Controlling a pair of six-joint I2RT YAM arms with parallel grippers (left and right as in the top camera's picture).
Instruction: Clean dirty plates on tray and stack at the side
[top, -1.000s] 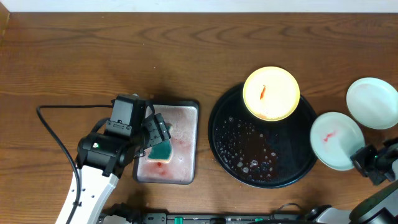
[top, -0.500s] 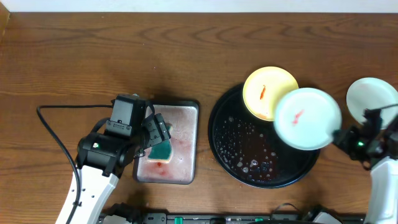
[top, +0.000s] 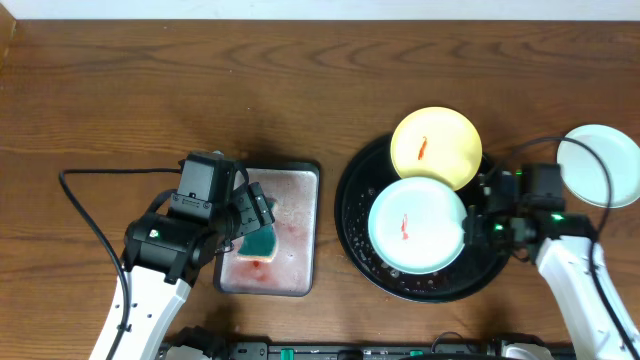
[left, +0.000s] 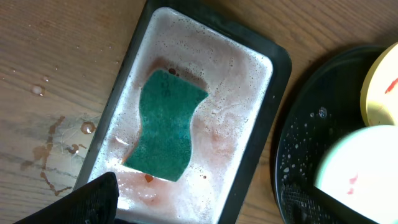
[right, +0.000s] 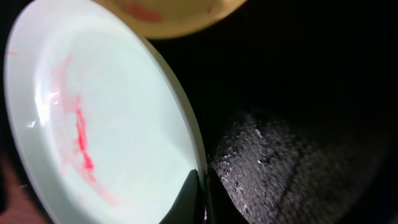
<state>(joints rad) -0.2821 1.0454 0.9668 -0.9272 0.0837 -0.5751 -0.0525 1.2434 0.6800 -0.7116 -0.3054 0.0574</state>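
Right gripper pinches the rim of a small round pale mint-white plastic plate, red-smeared face up, over the large glossy black tray. It hides the near edge of a pale yellow plate; contact with the tray is unclear.

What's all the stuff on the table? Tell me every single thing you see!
Yellow plate: one, pale yellow with a red smear, far edge of the round tray.
Smeared mint plate: one, mint-white with a red smear, middle of the round tray.
Second mint plate: one, mint-white, on the table at the right.
Round tray: one, glossy black, wet.
Rectangular tray: one, grey, sudsy, left of the round tray.
Sponge: one, teal, in the rectangular tray.
Table: one, brown wood.
Left gripper: open, above the sponge.
Right gripper: shut on the smeared plate's rim.
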